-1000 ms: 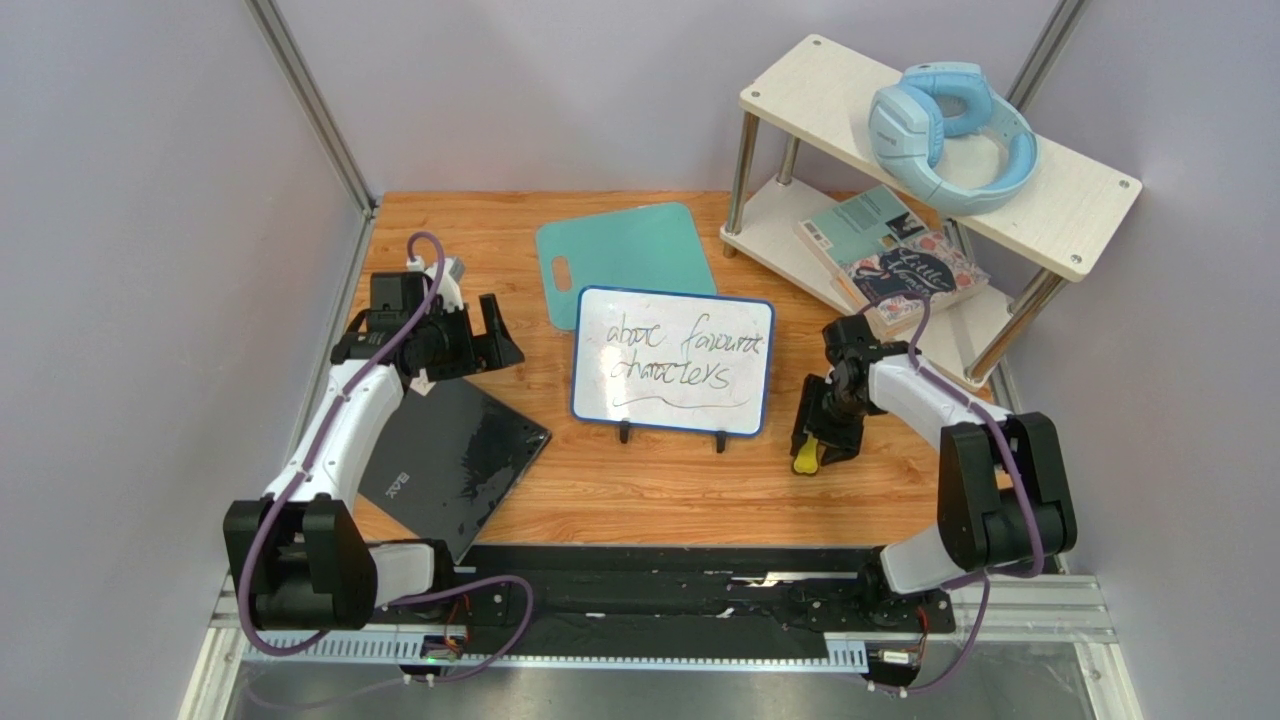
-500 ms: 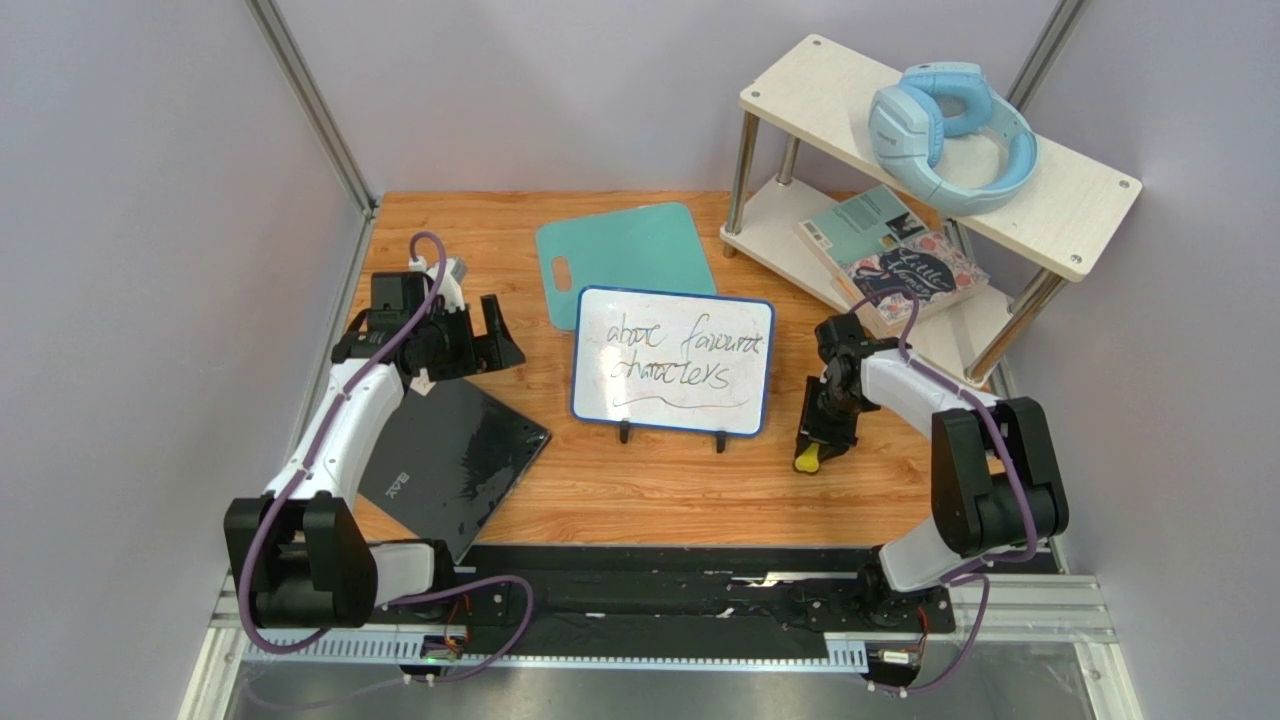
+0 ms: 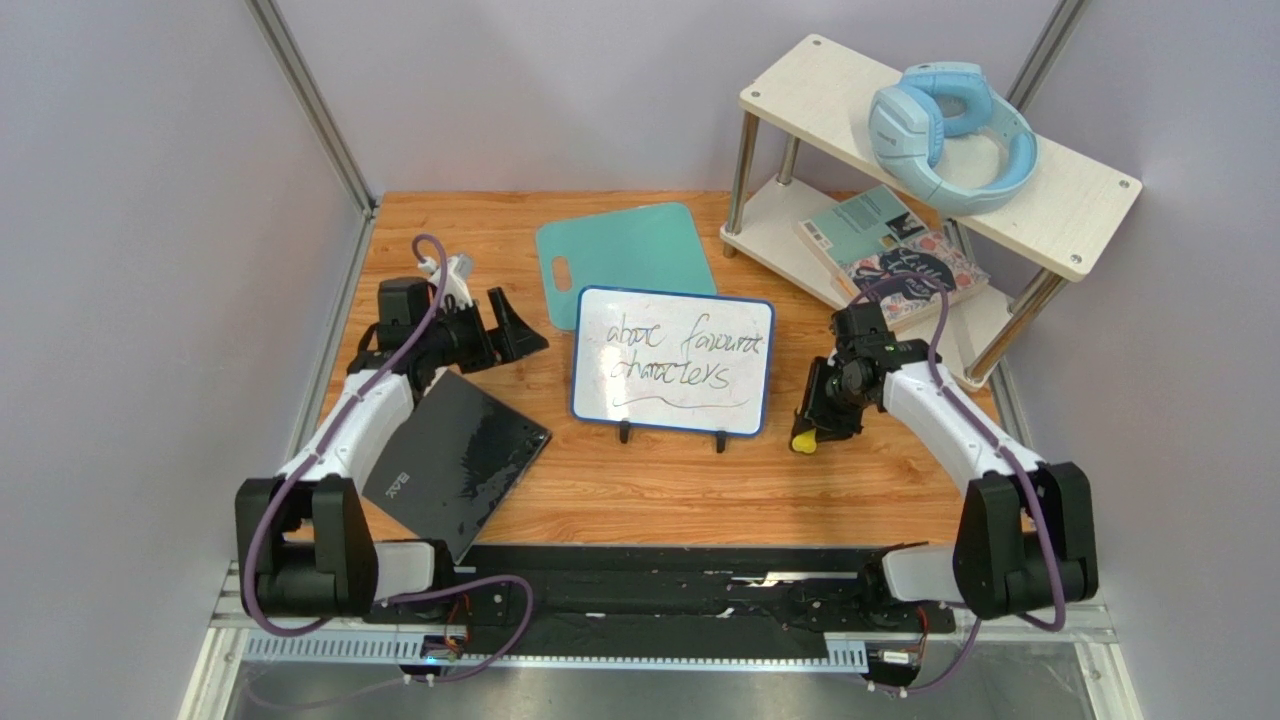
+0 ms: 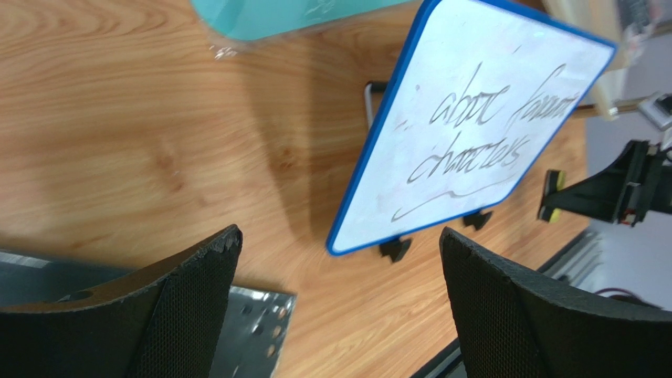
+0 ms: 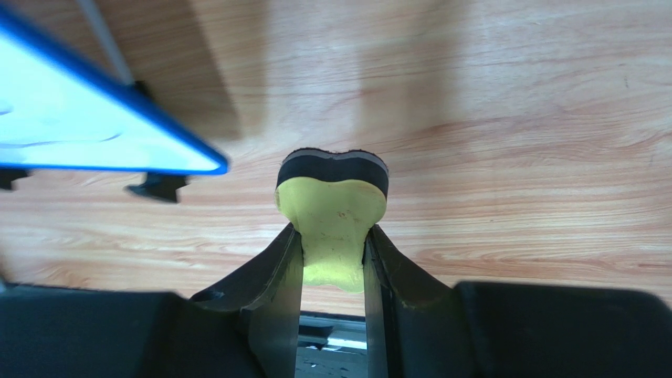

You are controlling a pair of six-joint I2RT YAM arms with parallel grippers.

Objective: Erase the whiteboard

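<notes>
The whiteboard [image 3: 673, 362] stands propped on two black feet at the table's middle, blue-framed, with dark handwriting on it; it shows too in the left wrist view as the whiteboard [image 4: 473, 118] and as a corner of the whiteboard [image 5: 95, 134] in the right wrist view. My right gripper [image 3: 813, 425] is just right of the board, shut on a yellow foam eraser [image 5: 332, 220] with a black felt face, squeezed between its fingers. My left gripper [image 3: 504, 323] hangs open left of the board with nothing between its fingers [image 4: 197, 299].
A teal mat [image 3: 624, 258] lies behind the board. A glossy black slab [image 3: 451, 458] lies at the front left. At the back right stands a two-tier shelf [image 3: 1052, 203] with blue headphones [image 3: 950, 132] on top and books [image 3: 902, 263] below.
The right gripper closed on the eraser and lifted it slightly toward the board's right edge. The left gripper shifted slightly right, nearer the board's left side.
</notes>
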